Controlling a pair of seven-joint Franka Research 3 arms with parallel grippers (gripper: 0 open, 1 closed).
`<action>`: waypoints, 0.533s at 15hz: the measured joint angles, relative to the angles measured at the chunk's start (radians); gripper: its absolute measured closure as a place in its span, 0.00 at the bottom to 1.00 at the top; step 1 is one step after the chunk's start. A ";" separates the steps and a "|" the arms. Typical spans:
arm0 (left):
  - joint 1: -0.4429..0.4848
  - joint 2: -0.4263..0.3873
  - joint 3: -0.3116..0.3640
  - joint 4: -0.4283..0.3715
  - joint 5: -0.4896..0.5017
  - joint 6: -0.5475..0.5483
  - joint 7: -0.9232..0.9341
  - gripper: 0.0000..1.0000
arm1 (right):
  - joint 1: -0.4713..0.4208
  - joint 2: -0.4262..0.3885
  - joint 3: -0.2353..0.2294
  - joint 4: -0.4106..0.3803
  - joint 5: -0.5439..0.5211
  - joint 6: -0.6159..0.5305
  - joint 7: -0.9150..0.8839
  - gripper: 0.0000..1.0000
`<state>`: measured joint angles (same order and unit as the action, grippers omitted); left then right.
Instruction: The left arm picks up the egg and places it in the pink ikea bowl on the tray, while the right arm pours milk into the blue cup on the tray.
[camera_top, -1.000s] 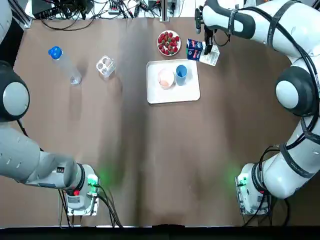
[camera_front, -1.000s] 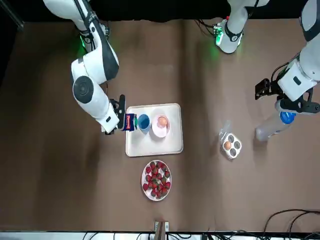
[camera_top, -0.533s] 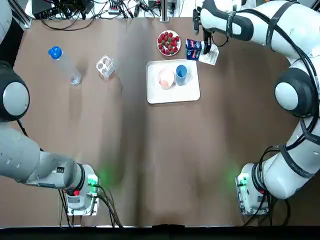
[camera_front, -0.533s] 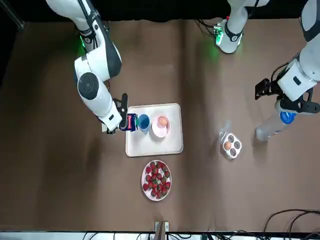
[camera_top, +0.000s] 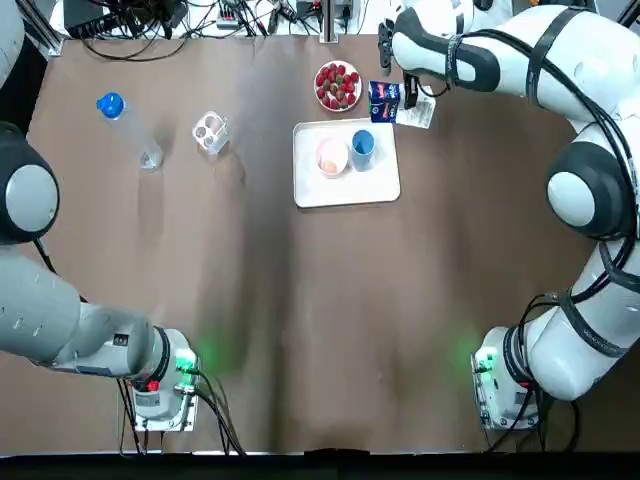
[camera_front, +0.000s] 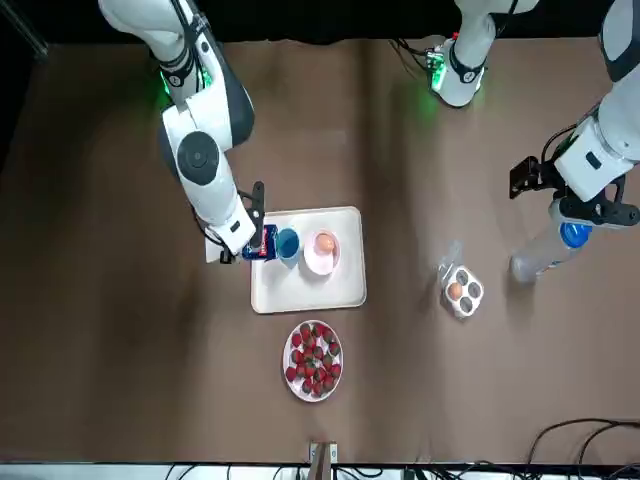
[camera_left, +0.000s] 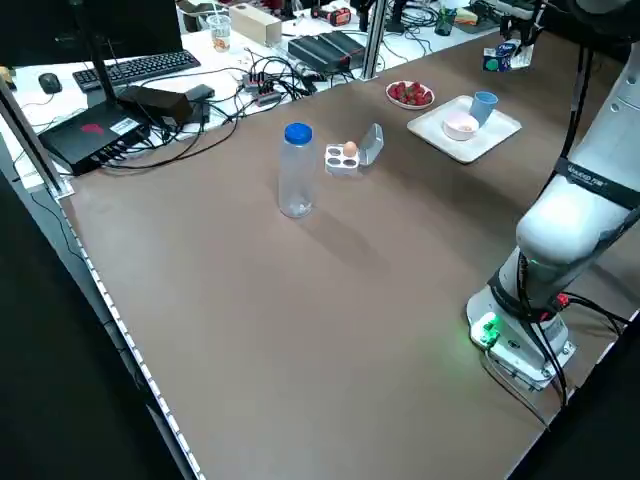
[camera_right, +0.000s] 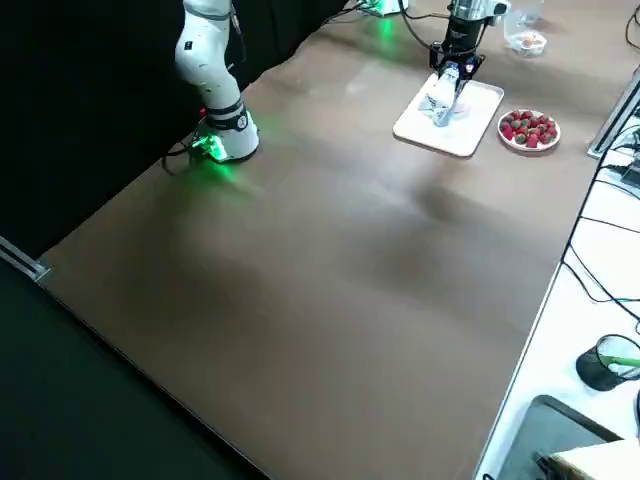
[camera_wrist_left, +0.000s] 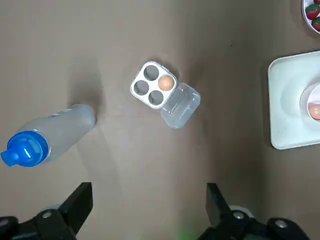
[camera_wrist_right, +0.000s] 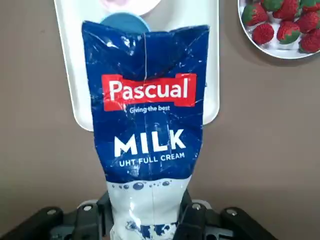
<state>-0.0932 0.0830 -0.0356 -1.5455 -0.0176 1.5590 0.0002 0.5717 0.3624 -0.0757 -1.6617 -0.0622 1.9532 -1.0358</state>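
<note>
The right claw (camera_wrist_right: 149, 216) is clamped on the lower end of a blue milk carton (camera_wrist_right: 150, 105) and holds it off the surface (camera_top: 300, 300), near the far edge, at the tray's (camera_top: 345, 188) far right corner. The carton's top end points toward the blue cup (camera_front: 287, 243), and in the right wrist view it covers part of the cup's rim. The cup stands on the tray just beside the pink bowl (camera_front: 313, 262), and an egg (camera_front: 324, 242) lies in that bowl. Strawberries (camera_top: 338, 84) sit between the tray and the far edge.

The left claw (camera_wrist_left: 147, 205) hangs over the far left part of the surface, fingers apart and holding nothing. Below it are an open egg box (camera_wrist_left: 153, 91) with one egg in it and a blue-capped bottle (camera_wrist_left: 50, 137).
</note>
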 joint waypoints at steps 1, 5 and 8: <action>0.000 0.000 0.000 0.000 0.000 0.000 0.000 0.00 | 0.004 0.000 0.000 0.000 -0.013 -0.002 0.002 0.52; 0.000 0.000 0.000 0.000 0.000 0.000 0.000 0.00 | 0.019 -0.001 0.000 0.009 -0.056 -0.018 0.023 0.52; 0.000 0.000 0.000 0.000 0.000 0.000 0.000 0.00 | 0.034 -0.001 0.000 0.018 -0.086 -0.036 0.040 0.52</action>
<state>-0.0932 0.0830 -0.0352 -1.5453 -0.0176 1.5590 0.0002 0.6061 0.3610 -0.0756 -1.6440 -0.1481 1.9171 -0.9953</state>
